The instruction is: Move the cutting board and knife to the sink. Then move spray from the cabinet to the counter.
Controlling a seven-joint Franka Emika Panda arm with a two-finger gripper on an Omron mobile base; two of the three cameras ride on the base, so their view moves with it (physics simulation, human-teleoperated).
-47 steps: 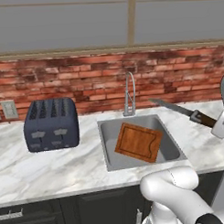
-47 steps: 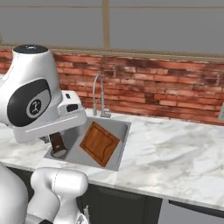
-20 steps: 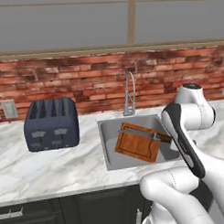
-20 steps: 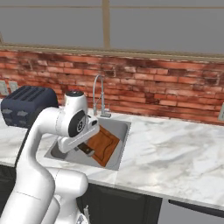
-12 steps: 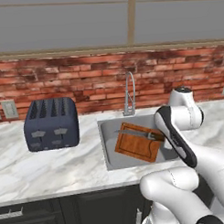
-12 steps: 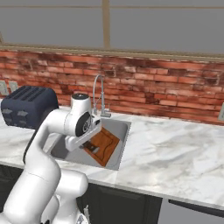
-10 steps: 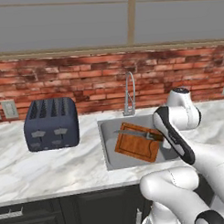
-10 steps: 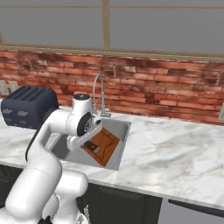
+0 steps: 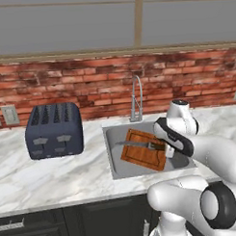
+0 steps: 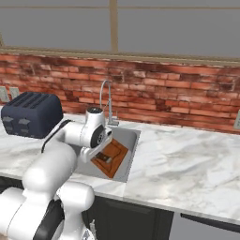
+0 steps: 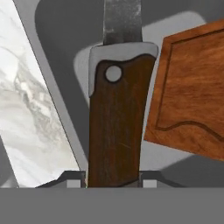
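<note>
Your gripper (image 11: pixel 112 181) pinches the knife (image 11: pixel 114 127) by its handle, blade running left over the board (image 9: pixel 143 149) in the sink (image 9: pixel 113 161); release it w/ the basin right below.

cutting board (image 9: pixel 144 150): reddish-brown wood, visible grain, satin finish. knife (image 11: pixel 114 127): dark brown wood handle, grey metal bolster and rivet, dull mottled steel blade. sink (image 9: pixel 116 160): matt grey metal. counter (image 9: pixel 54 177): white marble, grey veins, smooth. toaster (image 9: pixel 54 130): dark navy, slight sheen. wall: rough red brick
</note>
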